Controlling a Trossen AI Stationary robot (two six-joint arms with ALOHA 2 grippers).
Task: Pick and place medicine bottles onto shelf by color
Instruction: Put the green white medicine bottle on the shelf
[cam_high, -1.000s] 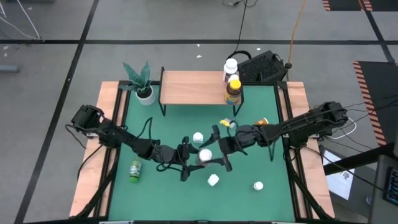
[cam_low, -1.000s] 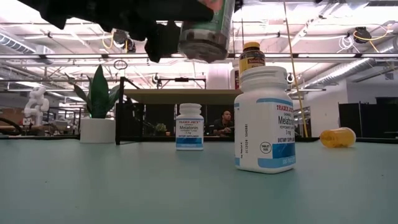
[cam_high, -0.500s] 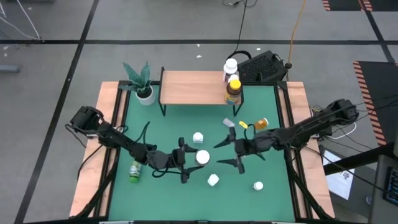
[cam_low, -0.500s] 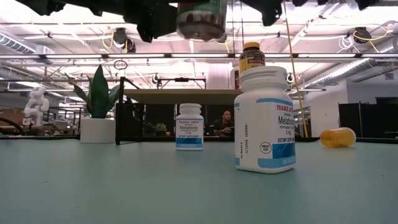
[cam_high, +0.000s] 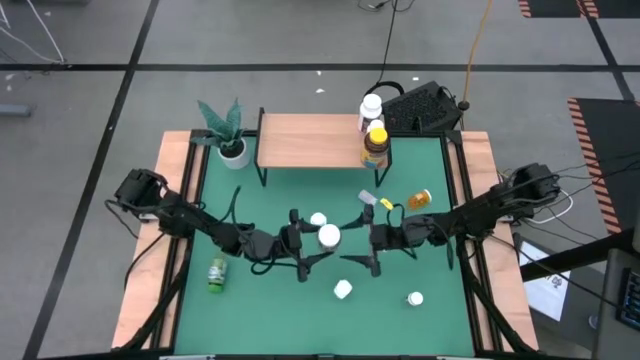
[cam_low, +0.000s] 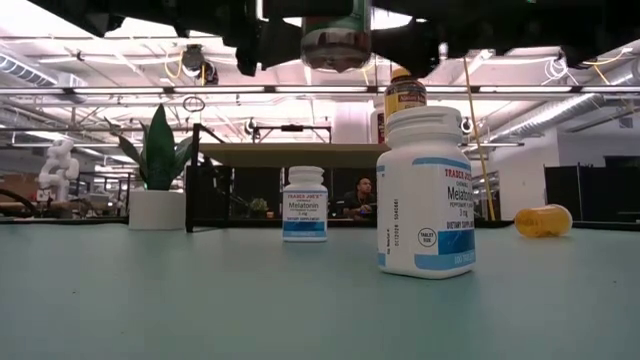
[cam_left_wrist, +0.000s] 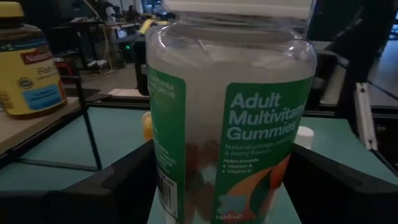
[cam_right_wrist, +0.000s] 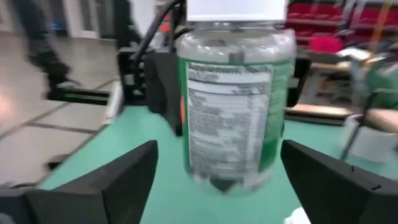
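Gummy bottle, clear plastic with a green label and white cap (cam_left_wrist: 230, 118), sits clamped in the left gripper (cam_high: 300, 250) fingers, lifted off the bench mid-table; the low view shows it hanging above the surface (cam_low: 336, 35). Right gripper (cam_high: 372, 243) faces it from the other side, fingers spread wide either side of the bottle but not touching it in the right wrist view (cam_right_wrist: 236, 99). Looks like a handover setup, my read only.

Nearest the low camera: big white melatonin bottle with blue label (cam_low: 427, 192), then a smaller white one of the same kind (cam_low: 304, 204). Still loose on the green bench (cam_high: 420, 330): green bottle lying at the left side (cam_high: 217, 272), two white-capped bottles near the front (cam_high: 342, 290) (cam_high: 415, 298), orange bottle on its side at right (cam_high: 420, 200).

Far end: low light-wood shelf on black legs (cam_high: 305, 140) carries only an amber bottle with yellow cap (cam_high: 376, 146) and two white-capped bottles (cam_high: 371, 106) behind it, all at its right end. Potted plant in white pot (cam_high: 231, 148) stands just beside the shelf's left end.

Progress: three shelved, one in hand, at least six to go. Early stage.
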